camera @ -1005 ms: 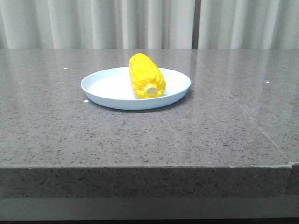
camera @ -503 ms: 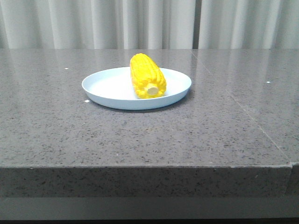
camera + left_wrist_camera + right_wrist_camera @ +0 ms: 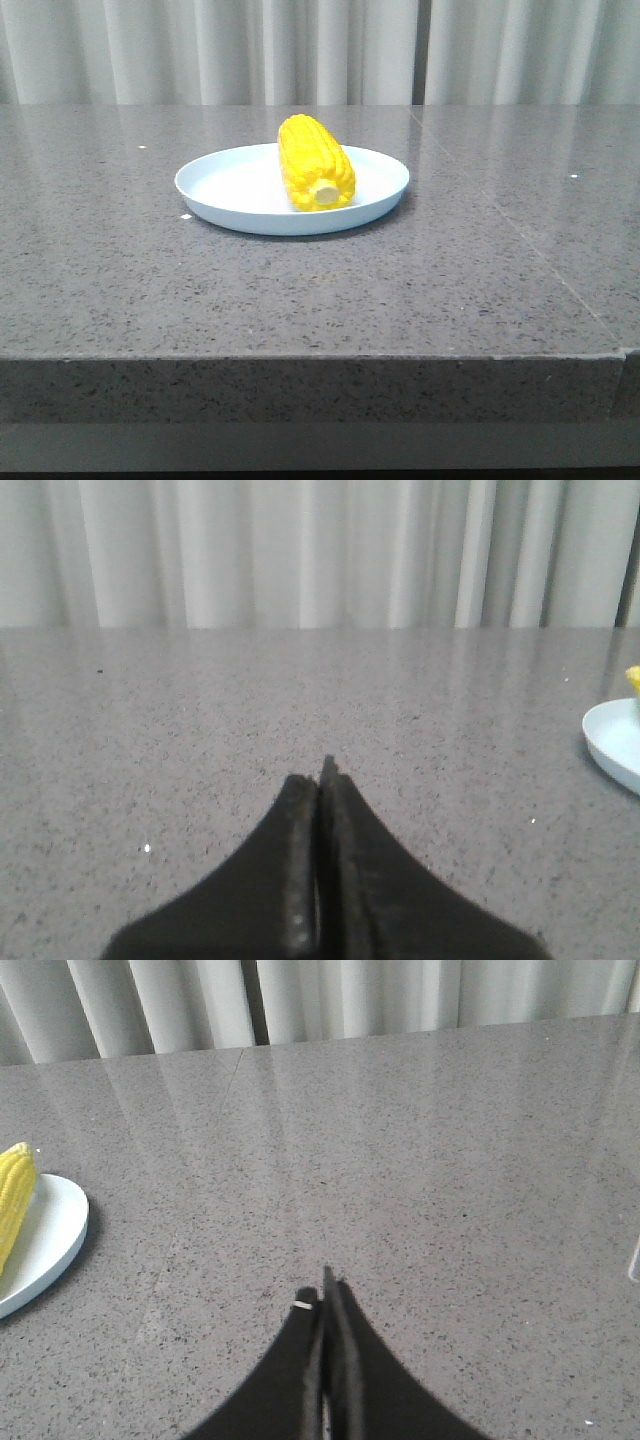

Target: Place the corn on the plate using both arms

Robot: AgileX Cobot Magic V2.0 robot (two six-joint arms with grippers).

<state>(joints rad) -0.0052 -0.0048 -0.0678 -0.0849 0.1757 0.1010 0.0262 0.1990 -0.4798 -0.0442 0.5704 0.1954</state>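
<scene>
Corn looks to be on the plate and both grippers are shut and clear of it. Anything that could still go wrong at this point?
Little, but two things. The corn lies loose on the shallow plate, right of its centre, and the rim is low, so a knock might roll it off. The left gripper and right gripper are shut with their fingers drawn back, well away from the plate; only a sweep back towards it could nudge the plate.
</scene>
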